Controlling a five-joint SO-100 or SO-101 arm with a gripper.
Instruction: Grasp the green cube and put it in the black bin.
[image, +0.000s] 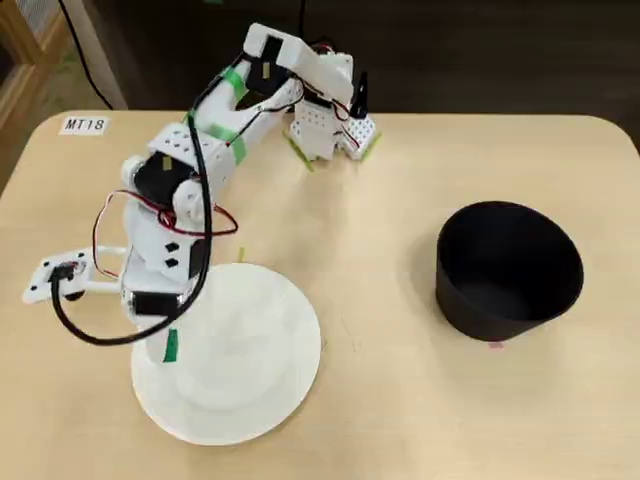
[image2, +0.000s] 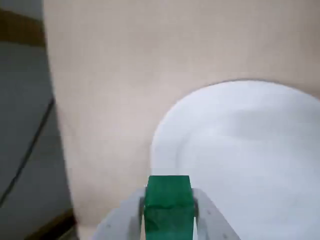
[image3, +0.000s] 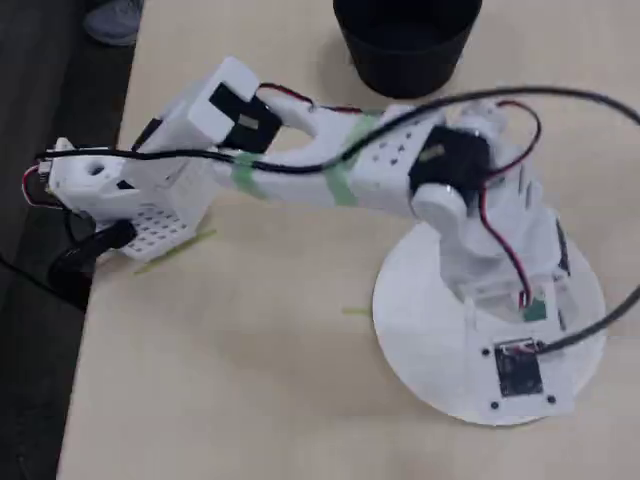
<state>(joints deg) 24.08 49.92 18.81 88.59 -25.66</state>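
Note:
In the wrist view the green cube sits between the two white fingers of my gripper, which is shut on it. In a fixed view the gripper is over the white disc, left of the black bin and well apart from it. The cube is partly hidden by the gripper in both fixed views. In the other fixed view the gripper is over the white disc at the right and the bin is at the top.
The gripper is over a white round disc, which also shows in the wrist view and the other fixed view. Cables loop around the gripper. Thin yellow-green strips lie by the arm's base.

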